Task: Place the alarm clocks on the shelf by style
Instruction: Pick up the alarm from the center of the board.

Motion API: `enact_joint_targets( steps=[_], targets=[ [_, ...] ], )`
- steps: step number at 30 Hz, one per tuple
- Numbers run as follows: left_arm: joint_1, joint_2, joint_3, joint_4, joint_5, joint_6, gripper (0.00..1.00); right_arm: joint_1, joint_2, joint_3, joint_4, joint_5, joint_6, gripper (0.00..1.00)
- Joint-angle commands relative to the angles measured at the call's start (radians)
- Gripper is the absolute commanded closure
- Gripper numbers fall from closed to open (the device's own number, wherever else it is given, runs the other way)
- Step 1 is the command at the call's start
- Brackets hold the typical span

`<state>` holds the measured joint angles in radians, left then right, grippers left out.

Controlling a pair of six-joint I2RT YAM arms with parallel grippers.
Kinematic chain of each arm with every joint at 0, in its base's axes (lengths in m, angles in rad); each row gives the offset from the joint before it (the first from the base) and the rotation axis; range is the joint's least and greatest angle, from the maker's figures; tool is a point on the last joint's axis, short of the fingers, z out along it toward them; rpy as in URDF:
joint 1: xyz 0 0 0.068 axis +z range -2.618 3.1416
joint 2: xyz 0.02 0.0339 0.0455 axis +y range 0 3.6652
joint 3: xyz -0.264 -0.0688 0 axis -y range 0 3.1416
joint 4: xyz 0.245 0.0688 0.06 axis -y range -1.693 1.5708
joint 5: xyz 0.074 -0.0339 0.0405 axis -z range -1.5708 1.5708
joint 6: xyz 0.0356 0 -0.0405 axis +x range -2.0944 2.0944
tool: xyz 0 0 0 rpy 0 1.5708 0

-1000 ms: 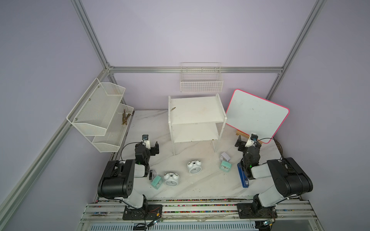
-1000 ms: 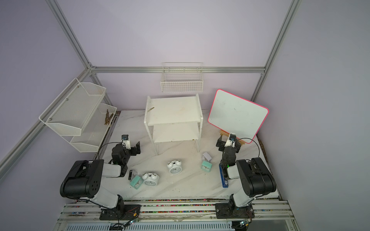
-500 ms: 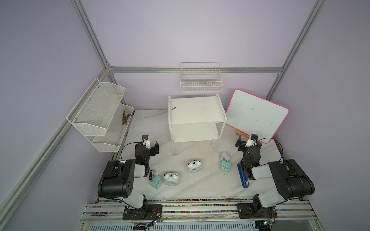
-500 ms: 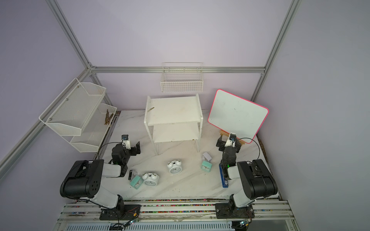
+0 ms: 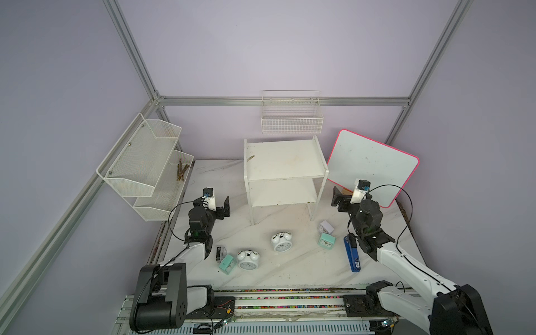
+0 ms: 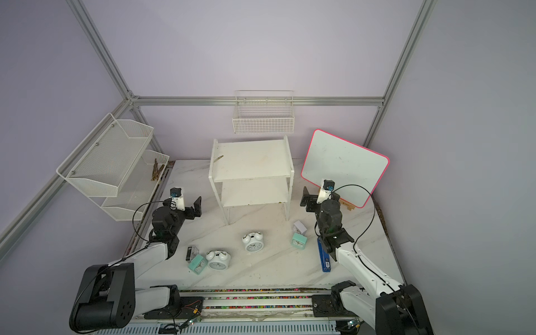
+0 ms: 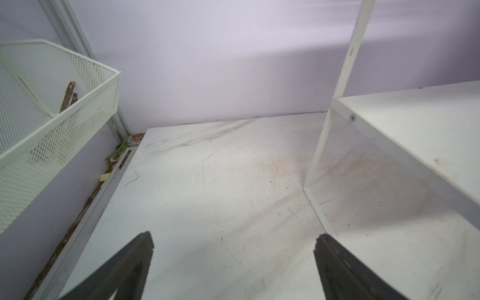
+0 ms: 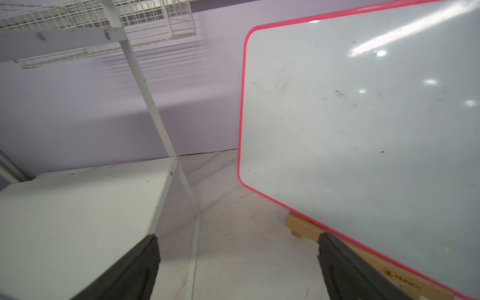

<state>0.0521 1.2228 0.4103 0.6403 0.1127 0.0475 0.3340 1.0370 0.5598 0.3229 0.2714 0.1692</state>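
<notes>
Left end effector (image 7: pixel 233 241) and right end effector (image 8: pixel 237 241) gape wide, empty; only both top views show the alarm clocks (image 5: pixel 281 242), six o'clock of the shelf (image 5: pixel 285 162).

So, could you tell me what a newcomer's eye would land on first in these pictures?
The pink-rimmed whiteboard leaning at the back right stands out, then the white shelf mid-table. Six clocks lie scattered in front of it, with the left pincer and right pincer open on either side.
</notes>
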Motion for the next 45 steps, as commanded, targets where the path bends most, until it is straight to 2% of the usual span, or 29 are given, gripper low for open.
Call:
enact_joint_targets(
  steps=[1,7,15,19,23,28,32,36,40,45],
  targets=[
    [0.012,-0.064,0.051,-0.149,0.126,0.083,0.0,0.085,-0.042,0.061,-0.285,0.073,0.089,0.01],
    [0.035,-0.134,0.173,-0.505,0.311,0.274,0.0,0.256,-0.102,0.061,-0.409,0.086,0.19,0.01],
    [0.051,-0.134,0.354,-1.074,0.526,0.667,0.0,0.507,-0.109,-0.011,-0.404,0.109,0.33,0.01],
    [0.051,-0.148,0.412,-1.306,0.556,0.826,0.0,0.662,-0.059,-0.027,-0.324,0.16,0.387,0.01],
    [0.051,-0.179,0.423,-1.454,0.561,0.933,0.0,0.828,0.036,0.009,-0.278,0.278,0.421,0.01],
    [0.036,-0.227,0.439,-1.678,0.664,1.126,0.0,0.982,0.174,0.107,-0.283,0.379,0.462,0.01],
    [-0.011,-0.25,0.457,-1.749,0.652,1.188,0.0,1.031,0.248,0.16,-0.284,0.389,0.474,0.01],
    [-0.101,-0.262,0.449,-1.782,0.603,1.205,0.0,1.059,0.268,0.168,-0.277,0.397,0.509,0.01],
    [-0.206,-0.263,0.413,-1.764,0.539,1.182,0.0,1.09,0.26,0.144,-0.252,0.417,0.552,0.01],
    [-0.286,-0.253,0.368,-1.668,0.462,1.111,0.0,1.137,0.253,0.126,-0.245,0.459,0.578,0.01]
  ],
)
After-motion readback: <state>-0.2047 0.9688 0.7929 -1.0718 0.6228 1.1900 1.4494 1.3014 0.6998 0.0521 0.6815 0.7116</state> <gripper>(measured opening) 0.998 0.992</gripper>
